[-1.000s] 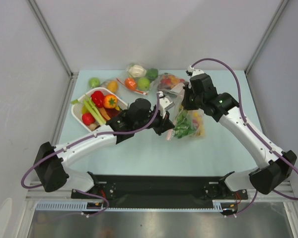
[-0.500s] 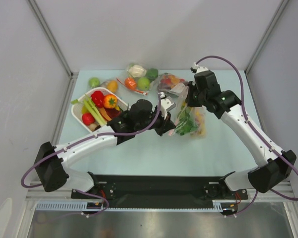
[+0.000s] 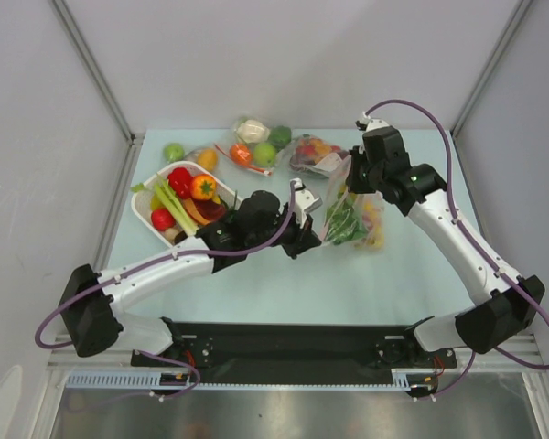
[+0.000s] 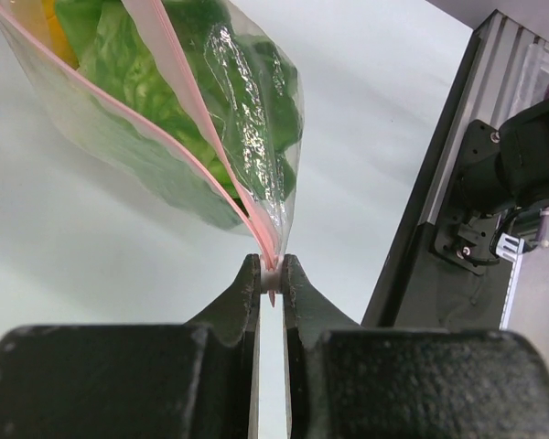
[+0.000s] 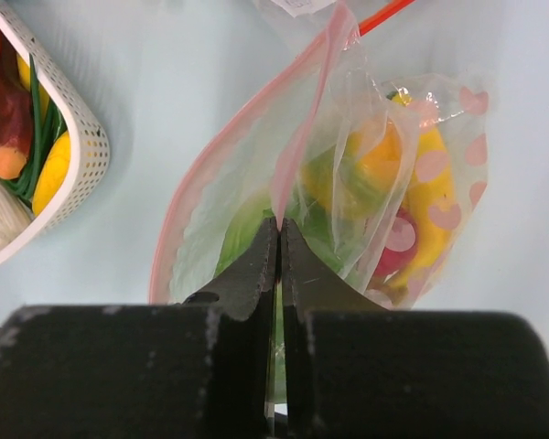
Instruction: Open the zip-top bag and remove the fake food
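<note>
The zip-top bag (image 3: pixel 352 219) is clear with a pinkish-red zip strip and hangs between my two grippers above the table. Its mouth gapes open in the right wrist view (image 5: pixel 256 174). Inside are the fake food: a green lettuce (image 3: pixel 340 225), a yellow banana bunch (image 5: pixel 430 197), an orange-yellow fruit (image 5: pixel 380 155) and a small red piece (image 5: pixel 398 251). My left gripper (image 4: pixel 271 267) is shut on the bag's corner where the pink strips meet. My right gripper (image 5: pixel 280 222) is shut on the pink strip of the bag's upper lip.
A white basket (image 3: pixel 146 197) with red peppers, a tomato and a leek stands at the left. Behind lie a green apple (image 3: pixel 173 152), an orange fruit (image 3: pixel 207 159), a bag with cauliflower and green fruit (image 3: pixel 256 142), and another filled bag (image 3: pixel 313 152).
My right gripper has pulled back to the right with the bag's lip. My left gripper has shifted slightly to the front. The bag's mouth has spread wider.
</note>
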Robot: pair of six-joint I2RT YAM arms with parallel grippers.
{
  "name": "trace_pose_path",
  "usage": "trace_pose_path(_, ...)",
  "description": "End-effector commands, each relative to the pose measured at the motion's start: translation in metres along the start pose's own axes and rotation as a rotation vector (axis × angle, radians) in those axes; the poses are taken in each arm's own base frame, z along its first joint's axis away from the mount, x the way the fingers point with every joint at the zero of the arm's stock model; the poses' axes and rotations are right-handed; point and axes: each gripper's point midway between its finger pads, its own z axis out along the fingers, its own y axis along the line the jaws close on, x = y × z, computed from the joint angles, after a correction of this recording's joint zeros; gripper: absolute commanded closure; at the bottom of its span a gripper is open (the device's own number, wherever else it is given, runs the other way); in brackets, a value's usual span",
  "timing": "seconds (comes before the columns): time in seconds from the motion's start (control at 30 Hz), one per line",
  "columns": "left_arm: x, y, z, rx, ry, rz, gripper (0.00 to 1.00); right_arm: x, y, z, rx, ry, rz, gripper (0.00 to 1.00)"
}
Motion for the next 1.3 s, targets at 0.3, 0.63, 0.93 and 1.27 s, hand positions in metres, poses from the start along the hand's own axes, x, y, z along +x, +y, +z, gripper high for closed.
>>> trace_pose_path(0.3, -0.047, -0.009, -0.011, -0.002, -0.073, -0.011, 0.33, -0.031, 0.005, -0.023, -0.059, -0.171, 0.003, 1.00)
trace_pose_path(0.63, -0.103, 0.066, -0.025, -0.164, -0.266, -0.194, 0.26, -0.012, 0.013, -0.039, -0.107, -0.173, 0.004, 1.00)
trace_pose_path(0.93, -0.085, 0.088, 0.015, -0.176, -0.197, -0.259, 0.26, -0.005, 0.024, -0.046, -0.156, -0.168, 0.003, 1.00)
trace_pose_path(1.27, -0.050, 0.102, 0.034, -0.220, -0.095, -0.319, 0.63, 0.006, 0.035, -0.055, -0.194, -0.120, 0.006, 1.00)
